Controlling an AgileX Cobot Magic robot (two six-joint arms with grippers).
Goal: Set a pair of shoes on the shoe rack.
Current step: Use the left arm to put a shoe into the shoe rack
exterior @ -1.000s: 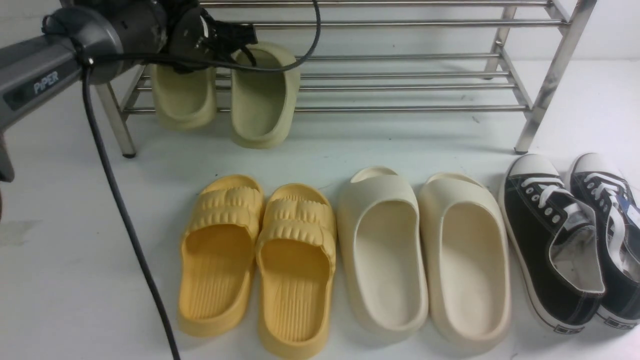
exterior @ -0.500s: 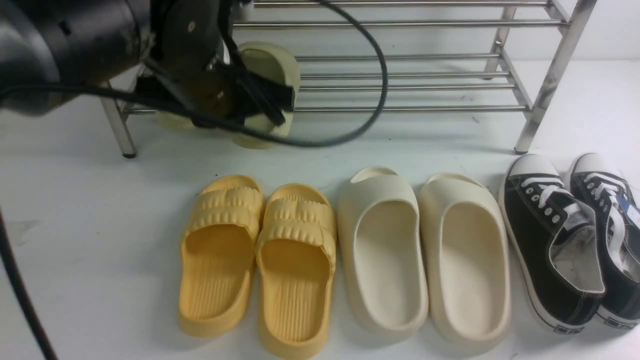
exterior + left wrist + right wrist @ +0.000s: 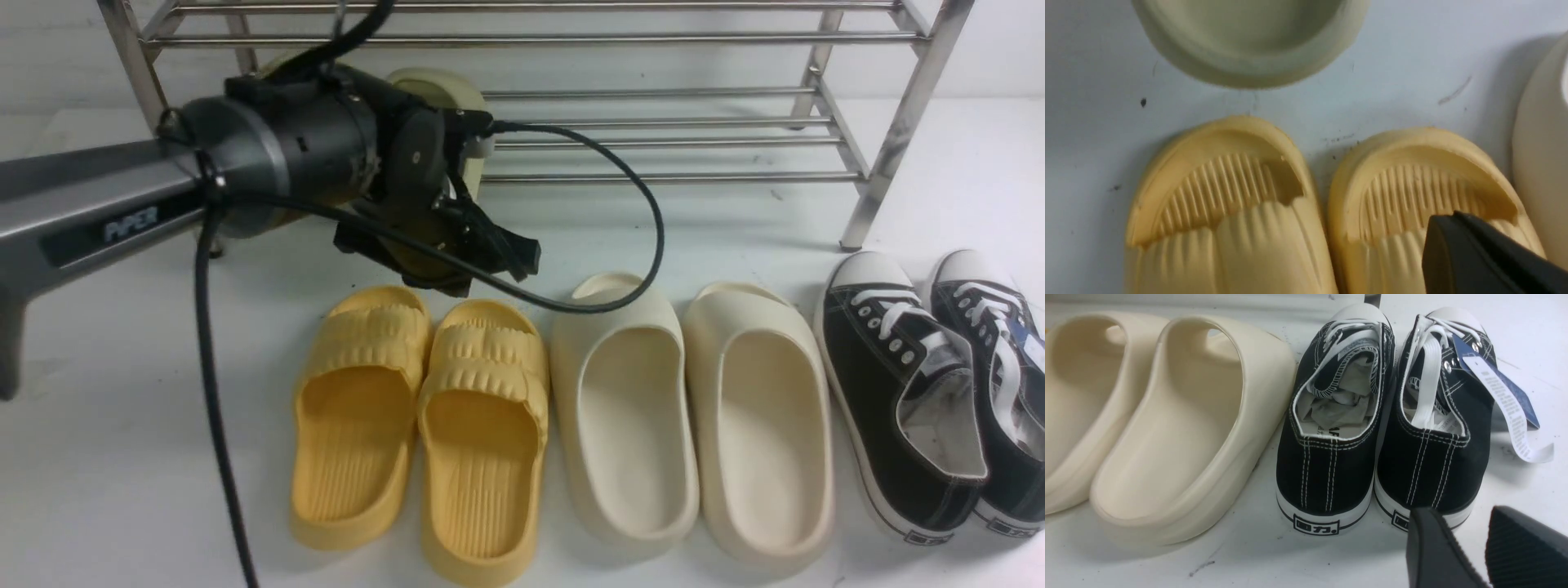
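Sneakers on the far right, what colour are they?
The sneakers are black with white laces, stitching and soles; the right wrist view shows them best.

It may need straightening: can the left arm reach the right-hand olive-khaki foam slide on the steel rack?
Probably yes: the left gripper hangs above the yellow ribbed slides; only bare white table separates it from the olive-khaki foam slide. Jaws shut.

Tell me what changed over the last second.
The left gripper drew away from the olive slides, closed empty, and pulled back from the shoe rack toward the camera. It now hangs above the toes of the yellow slides. The olive slides stayed where they were on the rack. The yellow slides, cream slides and black sneakers did not move.
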